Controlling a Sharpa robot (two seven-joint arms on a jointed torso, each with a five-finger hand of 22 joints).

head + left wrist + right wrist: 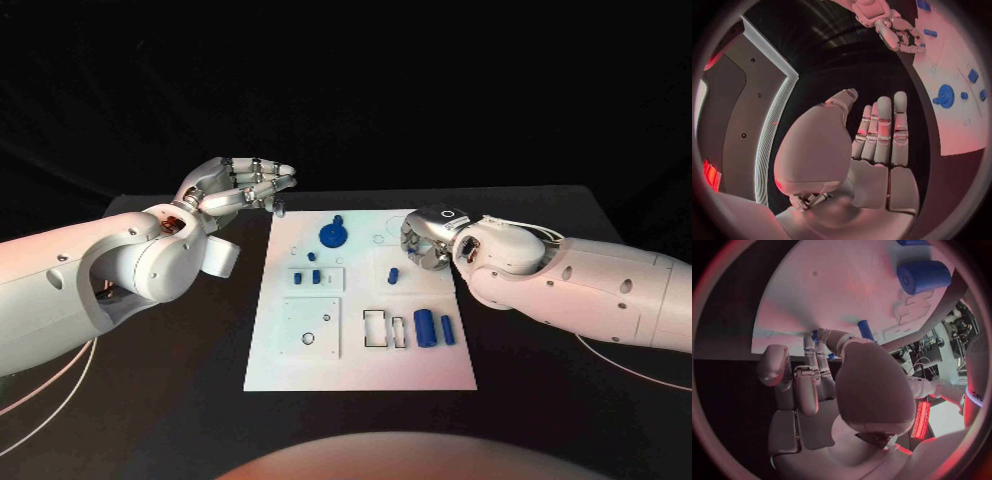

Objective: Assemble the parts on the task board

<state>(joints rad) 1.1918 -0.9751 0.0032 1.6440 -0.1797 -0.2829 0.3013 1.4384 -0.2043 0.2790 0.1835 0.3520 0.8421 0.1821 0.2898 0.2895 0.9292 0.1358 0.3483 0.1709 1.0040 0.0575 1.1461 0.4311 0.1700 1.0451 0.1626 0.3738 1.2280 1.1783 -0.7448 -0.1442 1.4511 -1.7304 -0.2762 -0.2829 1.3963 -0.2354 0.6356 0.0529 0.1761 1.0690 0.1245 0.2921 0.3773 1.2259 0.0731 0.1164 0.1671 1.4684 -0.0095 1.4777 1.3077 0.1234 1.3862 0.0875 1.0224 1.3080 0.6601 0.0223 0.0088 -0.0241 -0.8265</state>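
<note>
Just off the far-left corner of the flat white task board (361,370), the silver left hand (238,186) is held empty, fingers apart. Loose blue plastic parts (428,328) are scattered across the board, so most assembly is judged undone. The silver right hand (426,245) is held above the board's right side, fingers curled around a small blue piece (866,330); whether that piece is actually held cannot be told.

A black table (173,380) spreads beneath everything, and thin pale cables (43,385) trail across its surface near its left edge.
</note>
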